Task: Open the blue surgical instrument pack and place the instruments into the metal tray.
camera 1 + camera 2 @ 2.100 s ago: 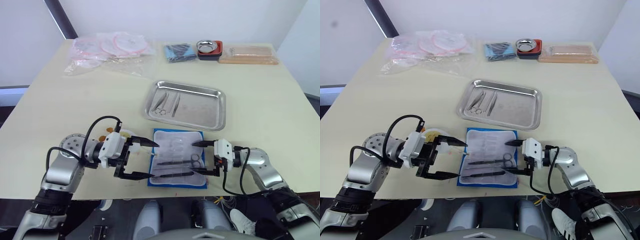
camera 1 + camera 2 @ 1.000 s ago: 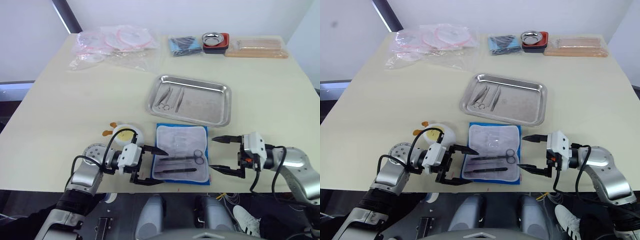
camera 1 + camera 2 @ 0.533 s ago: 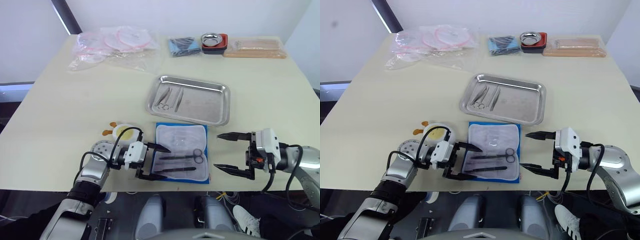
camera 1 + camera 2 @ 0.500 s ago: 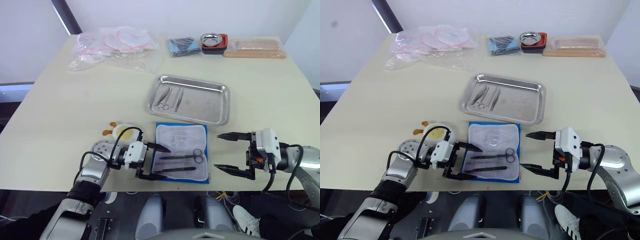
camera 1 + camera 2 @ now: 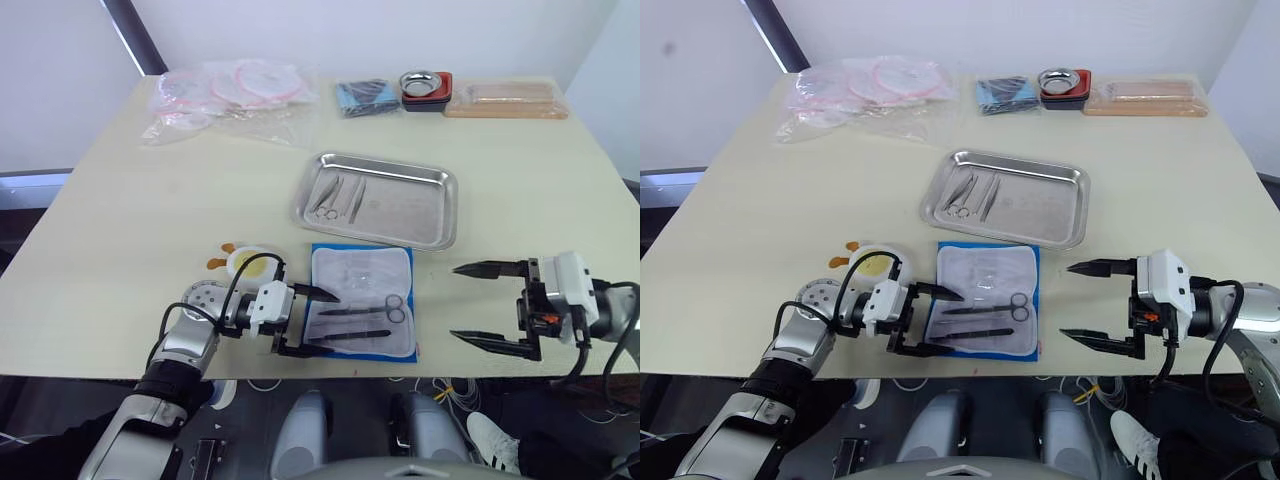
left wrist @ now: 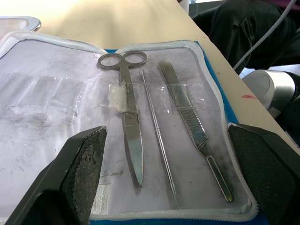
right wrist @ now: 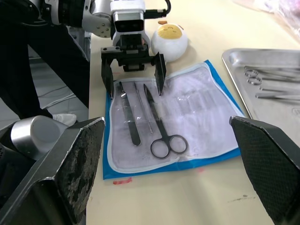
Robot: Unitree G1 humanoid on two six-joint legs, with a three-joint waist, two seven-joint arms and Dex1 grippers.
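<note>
Now my left gripper (image 5: 322, 321) is spread wide at the left edge of the blue pack (image 5: 362, 316), its two fingers reaching over the lining on either side of the tools. This pack lies open and flat near the front edge of the table (image 5: 150, 200), just in front of the metal tray (image 5: 377, 199). On its pale lining I see scissors (image 6: 125, 115), a thin probe (image 6: 157, 136) and a scalpel handle side by side, all untouched by me. Some tools (image 5: 338, 197) already lie in the left part of the tray. My right gripper (image 5: 478, 302) is also wide and holds nothing; it hangs to the right of the pack, well apart from it. A small yellow and white toy (image 5: 245, 265) sits just left of the pack.
</note>
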